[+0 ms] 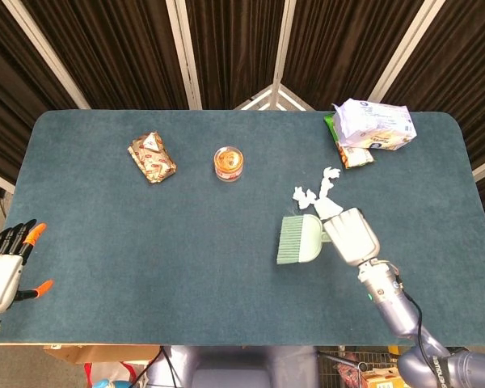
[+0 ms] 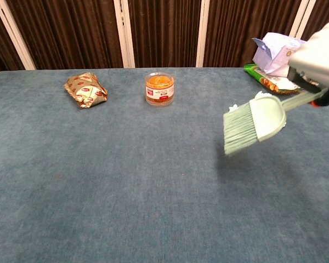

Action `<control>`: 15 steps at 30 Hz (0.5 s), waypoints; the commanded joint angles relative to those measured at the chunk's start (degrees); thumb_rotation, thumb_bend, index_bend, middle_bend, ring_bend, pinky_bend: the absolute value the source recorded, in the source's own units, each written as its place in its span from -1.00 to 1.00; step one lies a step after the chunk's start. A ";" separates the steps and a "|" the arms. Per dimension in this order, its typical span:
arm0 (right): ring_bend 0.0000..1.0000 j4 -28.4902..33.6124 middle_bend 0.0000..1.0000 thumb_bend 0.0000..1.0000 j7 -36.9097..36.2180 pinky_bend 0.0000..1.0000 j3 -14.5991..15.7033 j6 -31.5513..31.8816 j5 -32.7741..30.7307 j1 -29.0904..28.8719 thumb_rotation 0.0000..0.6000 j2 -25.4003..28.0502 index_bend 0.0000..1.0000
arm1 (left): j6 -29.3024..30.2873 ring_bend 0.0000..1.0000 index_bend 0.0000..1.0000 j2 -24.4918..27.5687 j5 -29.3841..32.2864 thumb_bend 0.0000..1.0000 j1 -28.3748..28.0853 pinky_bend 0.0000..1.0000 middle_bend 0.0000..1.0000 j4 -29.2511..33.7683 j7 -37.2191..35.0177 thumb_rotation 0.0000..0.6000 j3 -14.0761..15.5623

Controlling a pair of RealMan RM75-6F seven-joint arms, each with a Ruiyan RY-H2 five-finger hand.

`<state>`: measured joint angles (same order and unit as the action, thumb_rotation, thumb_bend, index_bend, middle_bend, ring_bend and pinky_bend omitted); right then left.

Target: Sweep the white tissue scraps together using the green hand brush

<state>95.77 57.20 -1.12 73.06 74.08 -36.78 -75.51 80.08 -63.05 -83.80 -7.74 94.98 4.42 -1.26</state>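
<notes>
My right hand (image 1: 352, 236) (image 2: 320, 61) holds the green hand brush (image 1: 300, 239) (image 2: 254, 123) by its handle, raised above the table with the bristles pointing left. The white tissue scraps (image 1: 317, 197) lie in a loose cluster just beyond the brush, toward the table's back right; in the chest view the brush hides most of them, only bits showing (image 2: 260, 95). My left hand (image 1: 6, 264) hangs open off the table's left front corner, away from everything.
An orange-lidded jar (image 1: 228, 162) (image 2: 159, 88) and a foil snack packet (image 1: 151, 157) (image 2: 85, 90) sit at the back left. A white bag on green packets (image 1: 370, 129) (image 2: 277, 60) lies at the back right corner. The blue table (image 1: 186, 267) stretches in front.
</notes>
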 commanded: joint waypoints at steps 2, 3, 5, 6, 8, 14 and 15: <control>1.00 -2.05 1.00 0.19 0.85 0.92 0.75 -0.23 -0.71 1.16 1.00 -2.44 0.14 | -0.01 -1.00 -1.00 0.09 0.13 -1.00 0.06 -1.00 -1.00 -0.09 -0.20 1.00 -0.02; 1.00 -2.37 1.00 0.09 1.05 0.91 0.84 -0.28 -0.89 1.34 1.00 -2.70 0.04 | -0.01 -1.00 -1.00 0.12 0.14 -1.00 0.06 -1.00 -1.00 -0.11 -0.27 1.00 -0.03; 1.00 -2.83 1.00 -0.06 1.38 0.90 1.24 -0.41 -1.19 1.87 1.00 -3.05 -0.16 | 0.02 -1.00 -1.00 0.19 0.14 -1.00 0.10 -1.00 -1.00 -0.16 -0.48 1.00 -0.03; 0.99 -2.94 1.00 -0.13 1.36 0.89 1.42 -0.35 -1.18 2.14 1.00 -3.15 -0.31 | 0.03 -1.00 -1.00 0.23 0.12 -1.00 0.11 -1.00 -1.00 -0.18 -0.56 1.00 -0.02; 0.96 -3.07 0.99 -0.22 1.09 0.85 1.86 -0.06 -1.27 2.88 1.00 -3.40 -0.62 | 0.03 -1.00 -1.00 0.29 0.06 -1.00 0.13 -1.00 -1.00 -0.19 -0.74 1.00 0.01; 0.58 -4.12 0.56 -0.44 2.65 0.61 3.28 0.57 -2.19 5.07 0.81 -4.09 -1.00 | 0.30 -1.00 -1.00 0.25 -0.53 -1.00 0.18 -1.00 -1.00 -0.16 -0.39 1.00 0.20; 0.47 -4.23 0.45 -0.47 2.81 0.52 3.39 0.67 -2.29 5.33 0.74 -4.06 -1.00 | 0.36 -1.00 -1.00 0.22 -0.63 -1.00 0.21 -1.00 -1.00 -0.13 -0.32 1.00 0.24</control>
<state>91.68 59.86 2.13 73.64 71.90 -31.59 -79.52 80.43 -62.82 -84.41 -7.54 94.84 4.07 -1.03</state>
